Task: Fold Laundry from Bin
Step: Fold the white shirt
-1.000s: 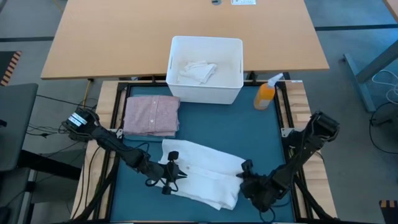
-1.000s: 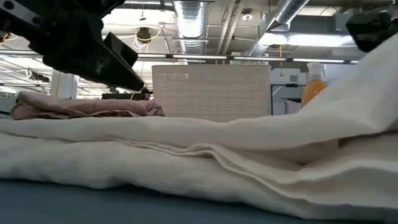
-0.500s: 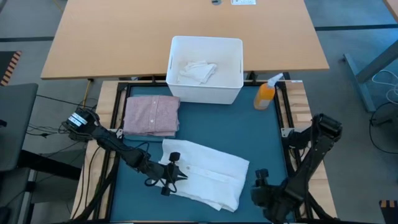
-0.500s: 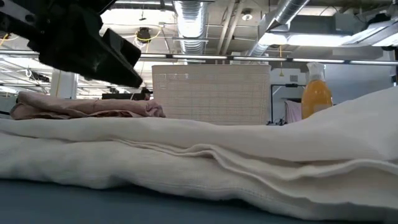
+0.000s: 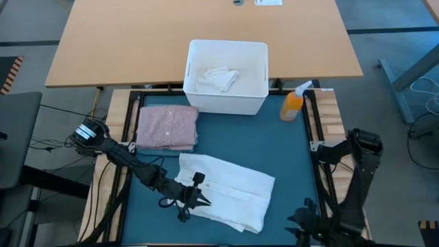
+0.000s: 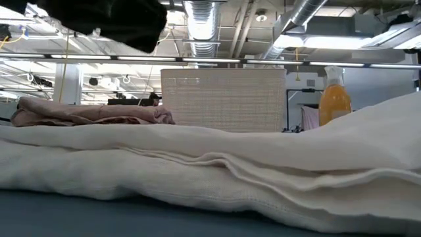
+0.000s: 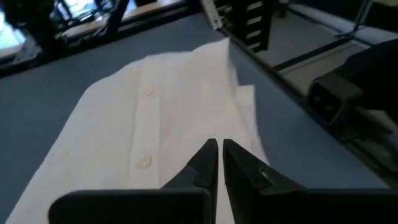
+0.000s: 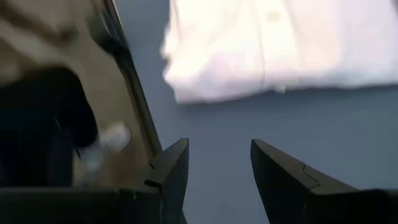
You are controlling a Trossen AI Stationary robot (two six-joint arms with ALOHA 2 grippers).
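White shirt half folded on my mat, both arms off the cloth.

My left gripper (image 5: pixel 197 200) hovers with jaws closed and empty over the white shirt (image 5: pixel 230 192). My right gripper (image 5: pixel 307 226) sits at the mat's (image 5: pixel 281 147) near right corner, jaws open, empty. The pink shirt (image 5: pixel 167 127) lies folded beside the bin (image 5: pixel 227 76), which holds white cloth (image 5: pixel 218 78).
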